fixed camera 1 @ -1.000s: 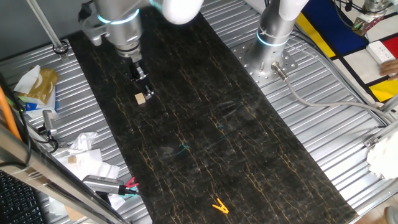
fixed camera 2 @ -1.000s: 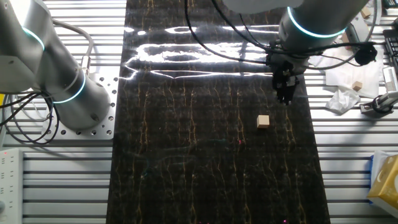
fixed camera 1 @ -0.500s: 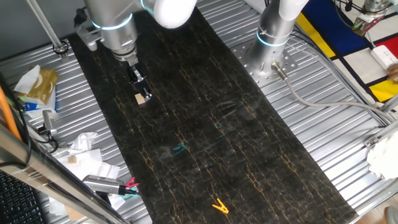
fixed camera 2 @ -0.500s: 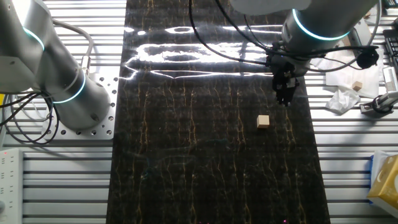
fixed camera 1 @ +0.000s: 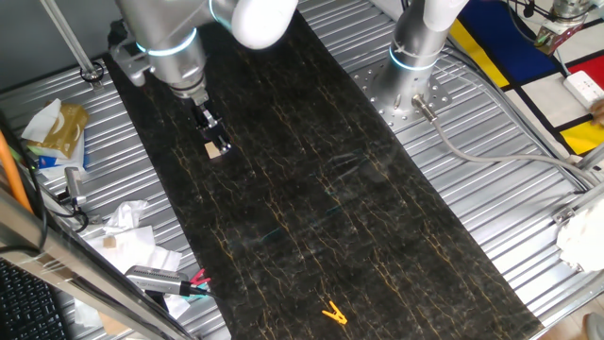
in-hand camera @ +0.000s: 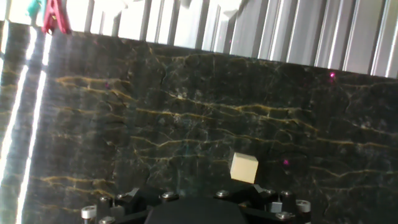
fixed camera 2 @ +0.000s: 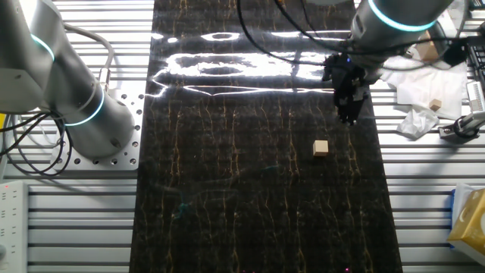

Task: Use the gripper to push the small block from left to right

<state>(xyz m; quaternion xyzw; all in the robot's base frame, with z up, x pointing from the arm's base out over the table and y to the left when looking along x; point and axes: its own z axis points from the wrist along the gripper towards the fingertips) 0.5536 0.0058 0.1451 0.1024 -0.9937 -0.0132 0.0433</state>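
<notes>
The small block (fixed camera 1: 216, 148) is a pale tan cube lying on the dark marbled mat (fixed camera 1: 311, 189), near its left edge. It also shows in the other fixed view (fixed camera 2: 321, 147) and in the hand view (in-hand camera: 244, 168). My gripper (fixed camera 1: 209, 130) hangs from the silver arm just behind and above the block, its narrow black fingers together and holding nothing. In the other fixed view the gripper (fixed camera 2: 348, 119) stands a little beyond the block, with a gap between them. The hand view shows only the gripper's black base, not the fingertips.
A yellow-orange clip (fixed camera 1: 332, 313) lies at the mat's near end. A second silver arm's base (fixed camera 1: 415, 57) stands on the metal table beside the mat. Crumpled paper, a box and tools (fixed camera 1: 142, 255) clutter the left side. A red clip (in-hand camera: 55, 15) lies beyond the mat edge.
The arm has shifted slightly in the one fixed view, but the gripper tip stays just by the block. The block has not moved.
</notes>
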